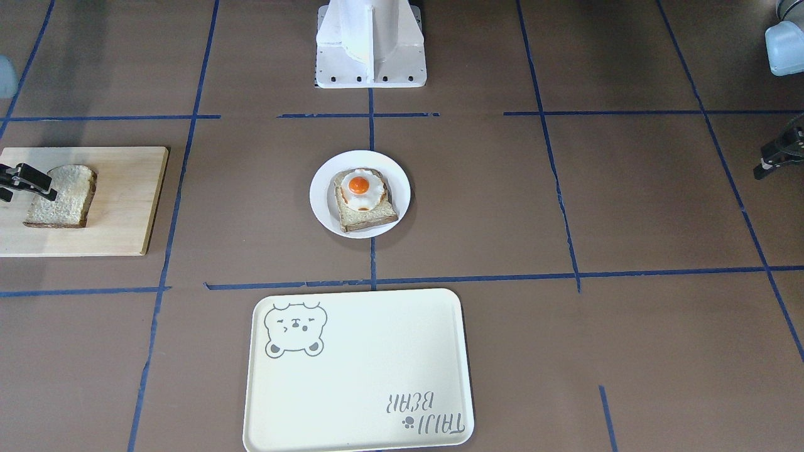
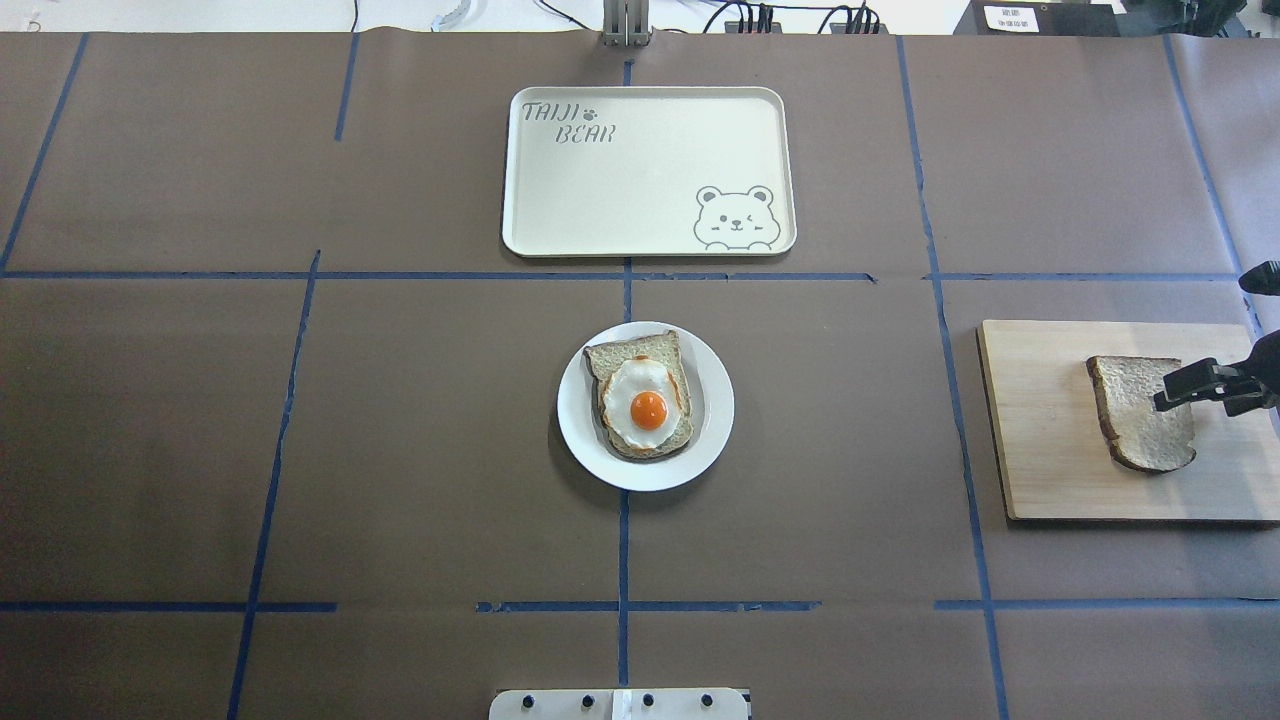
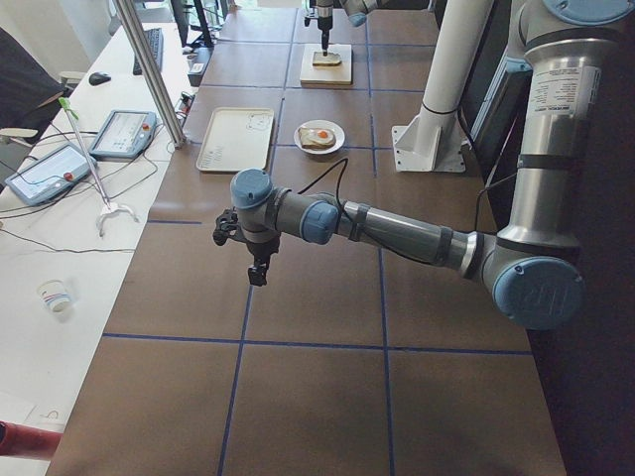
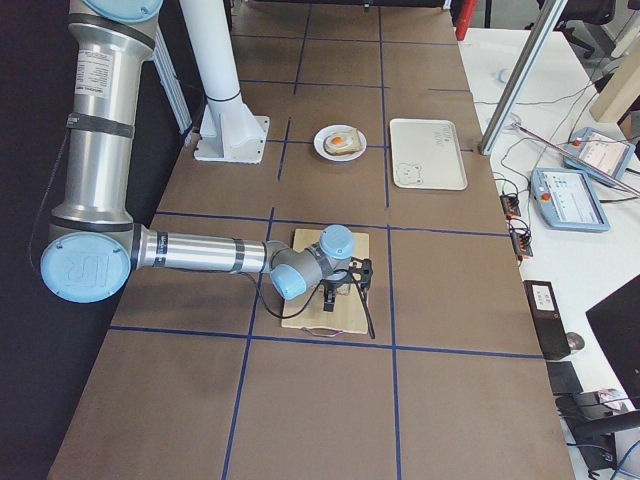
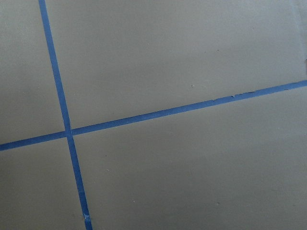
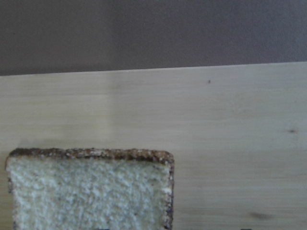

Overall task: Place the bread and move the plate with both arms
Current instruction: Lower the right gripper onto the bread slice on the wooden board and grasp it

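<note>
The bread (image 2: 1140, 412) lay flat on the wooden board (image 2: 1040, 430), and the right gripper (image 2: 1172, 392) hung over its edge with jaws apart. The plate (image 2: 714, 420), bearing egg-topped toast (image 2: 648, 405), sat mid-table between the white post and the tray (image 2: 650, 170). The left gripper (image 3: 257, 274) hung well apart over bare table, and I could not tell how its jaws stood.

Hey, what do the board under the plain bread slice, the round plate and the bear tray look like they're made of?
The board: pale wood, matte, apparently unfinished, with visible grain and small dark knots. The plate: white and glossy with a soft sheen, likely glazed ceramic, though melamine is possible. The tray: smooth cream surface, printed bear, rounded raised rim, probably plastic or melamine.
</note>
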Motion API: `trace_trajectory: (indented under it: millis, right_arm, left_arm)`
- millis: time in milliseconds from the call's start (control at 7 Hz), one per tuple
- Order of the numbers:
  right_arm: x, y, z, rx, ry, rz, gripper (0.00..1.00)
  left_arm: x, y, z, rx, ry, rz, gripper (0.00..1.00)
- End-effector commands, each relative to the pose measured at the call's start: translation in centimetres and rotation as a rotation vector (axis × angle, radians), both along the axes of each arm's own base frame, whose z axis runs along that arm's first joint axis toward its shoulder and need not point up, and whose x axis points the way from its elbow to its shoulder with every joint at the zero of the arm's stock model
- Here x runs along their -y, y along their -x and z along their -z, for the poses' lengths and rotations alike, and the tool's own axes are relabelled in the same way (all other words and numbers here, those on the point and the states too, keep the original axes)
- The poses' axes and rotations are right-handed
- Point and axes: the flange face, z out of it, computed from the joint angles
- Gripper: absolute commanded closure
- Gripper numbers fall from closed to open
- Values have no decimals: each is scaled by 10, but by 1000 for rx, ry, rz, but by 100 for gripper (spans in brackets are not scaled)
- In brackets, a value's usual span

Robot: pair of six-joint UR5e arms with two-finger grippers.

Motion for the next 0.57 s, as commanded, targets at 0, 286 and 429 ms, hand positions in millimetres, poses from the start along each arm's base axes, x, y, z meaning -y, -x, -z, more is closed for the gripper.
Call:
trace_trajectory:
  millis: [0,286,429]
  right_arm:
    - [0,0,-1,19,-18,0,12]
    - [-8,-6,17,37,-41,-1,12]
    - [-10,-7,21,41,-48,-1,12]
  left_arm:
    - [-1,0,-1,0,0,-1,0]
    - [-3,1,-4,2,6,-2,0]
    - [-3,1,-4,2,6,-2,0]
